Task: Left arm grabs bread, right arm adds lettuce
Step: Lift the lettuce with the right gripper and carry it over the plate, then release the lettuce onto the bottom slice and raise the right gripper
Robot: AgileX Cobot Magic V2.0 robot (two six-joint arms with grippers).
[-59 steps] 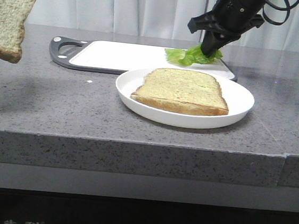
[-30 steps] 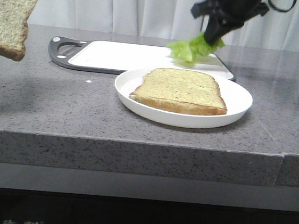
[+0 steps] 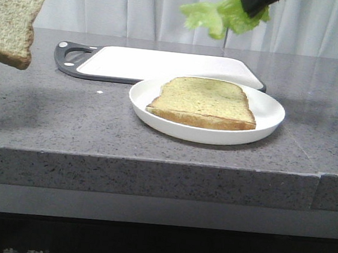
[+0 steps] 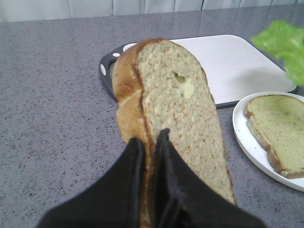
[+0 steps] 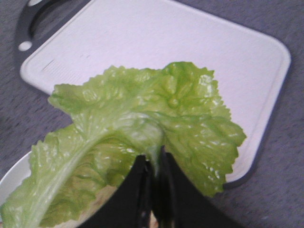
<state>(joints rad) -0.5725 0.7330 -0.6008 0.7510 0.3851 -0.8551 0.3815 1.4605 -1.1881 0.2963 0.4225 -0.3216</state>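
Counter (image 3: pixel 49 120): grey stone; carries board and plate.
Cutting board (image 3: pixel 163 65): white, dark rim, at 12 o'clock of the plate.
Plate (image 3: pixel 266 121): white, with a second slice (image 3: pixel 203 101) lying flat.
Bread (image 4: pixel 175 118): in the air at 9 o'clock; its hole shows only in the left wrist view.
Lettuce (image 5: pixel 142 118): in the air over the board's right end.
Left gripper (image 4: pixel 149 142): fingers narrow, pinching the bread's edge.
Right gripper (image 5: pixel 154 159): fingers narrow, clamped on the lettuce; the front view shows only its tip.

Tan bread (image 4: pixel 175 123) with a small hole hangs edge-on aloft; ruffled green lettuce (image 5: pixel 137 128) dangles airborne
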